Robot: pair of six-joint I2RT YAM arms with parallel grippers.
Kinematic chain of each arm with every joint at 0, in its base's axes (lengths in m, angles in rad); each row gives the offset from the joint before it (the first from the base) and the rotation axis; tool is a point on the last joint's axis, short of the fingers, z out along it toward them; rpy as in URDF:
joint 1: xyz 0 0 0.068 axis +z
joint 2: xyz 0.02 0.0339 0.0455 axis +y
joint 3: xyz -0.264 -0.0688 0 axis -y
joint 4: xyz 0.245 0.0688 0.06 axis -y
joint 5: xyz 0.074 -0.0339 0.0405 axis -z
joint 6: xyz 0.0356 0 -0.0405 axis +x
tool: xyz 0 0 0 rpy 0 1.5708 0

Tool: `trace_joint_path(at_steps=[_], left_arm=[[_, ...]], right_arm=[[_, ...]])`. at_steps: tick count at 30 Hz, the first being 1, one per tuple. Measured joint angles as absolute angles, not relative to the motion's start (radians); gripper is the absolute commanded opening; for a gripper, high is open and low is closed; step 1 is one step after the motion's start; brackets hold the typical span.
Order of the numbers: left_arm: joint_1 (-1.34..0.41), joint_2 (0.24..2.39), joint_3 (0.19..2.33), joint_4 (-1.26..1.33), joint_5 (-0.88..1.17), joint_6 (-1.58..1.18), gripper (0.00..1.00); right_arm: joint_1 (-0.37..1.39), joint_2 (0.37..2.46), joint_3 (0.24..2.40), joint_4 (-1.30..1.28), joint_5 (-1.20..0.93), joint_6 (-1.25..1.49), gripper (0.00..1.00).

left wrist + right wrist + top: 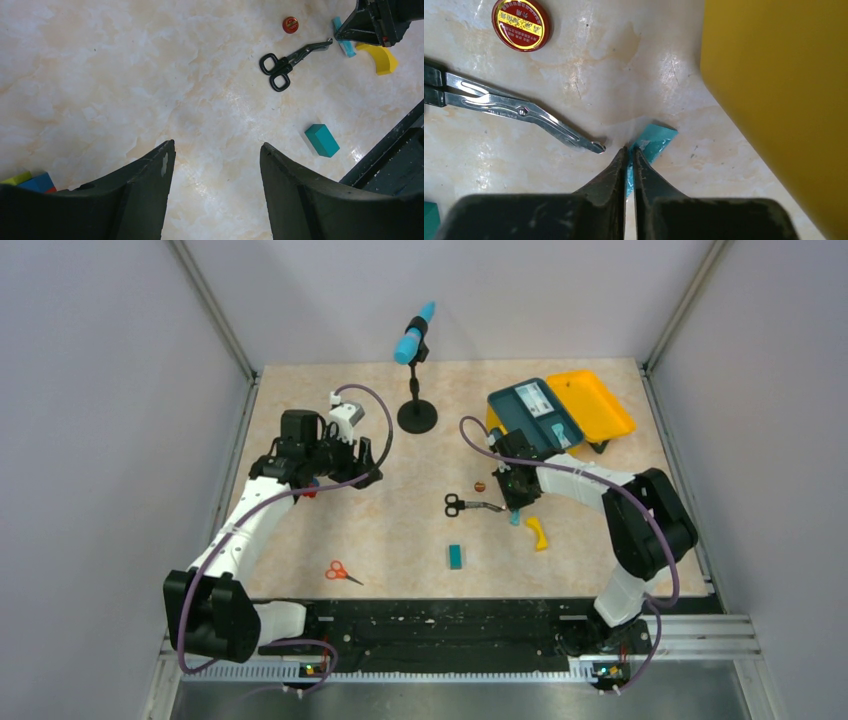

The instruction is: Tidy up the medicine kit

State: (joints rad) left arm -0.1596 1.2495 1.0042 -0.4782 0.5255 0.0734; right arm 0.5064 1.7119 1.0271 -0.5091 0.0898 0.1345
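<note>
So, right gripper (630, 150): we see the fingers pinched together on a thin teal packet (656, 140), tips down at the table (125, 75).
room around it: tight. The bandage scissors (524, 110) end just left of the fingers, the yellow curved piece (774, 100) is close on the right, and the red tin (520, 24) sits further up-left.
left gripper (217, 145): fingers wide apart, hanging over open tabletop with loads of room.
textures: glossy beige marble-look top, shiny steel blades, black loop handles, a hard-edged teal block (322, 140).
medicine kit (600, 405): far right corner, yellow lid open flat. The teal divided tray holds a white packet (535, 398); we can't make out the rest.
edges: grey walls (100, 390) on three sides.
</note>
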Motion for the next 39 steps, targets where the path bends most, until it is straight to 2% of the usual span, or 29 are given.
trace_joint_path(at_steps=[10, 18, 23, 27, 36, 37, 39], left_arm=[[-0.159, 1.250, 1.004, -0.471, 0.526, 0.072, 0.68], [-0.159, 1.253, 1.004, -0.471, 0.531, 0.071, 0.67], [-0.159, 1.263, 1.005, -0.471, 0.535, 0.062, 0.67], [-0.159, 1.268, 1.006, -0.472, 0.538, 0.059, 0.67], [-0.159, 1.268, 1.024, -0.523, 0.539, 0.170, 0.67], [-0.159, 1.267, 1.026, -0.531, 0.536, 0.184, 0.67], [-0.159, 1.266, 1.026, -0.548, 0.531, 0.213, 0.67]], right_arm=[[0.506, 1.682, 1.031, -0.565, 0.077, 0.105, 0.00], [0.506, 1.399, 1.120, -0.704, -0.108, -0.066, 0.00], [0.503, 1.293, 1.190, -0.695, -0.107, -0.206, 0.00], [0.456, 1.336, 1.267, -0.665, -0.119, -0.374, 0.00], [0.271, 1.586, 1.507, -0.629, -0.131, -0.680, 0.00], [0.262, 1.600, 1.515, -0.631, -0.133, -0.693, 0.03], [0.249, 1.618, 1.528, -0.653, -0.164, -0.718, 0.22]])
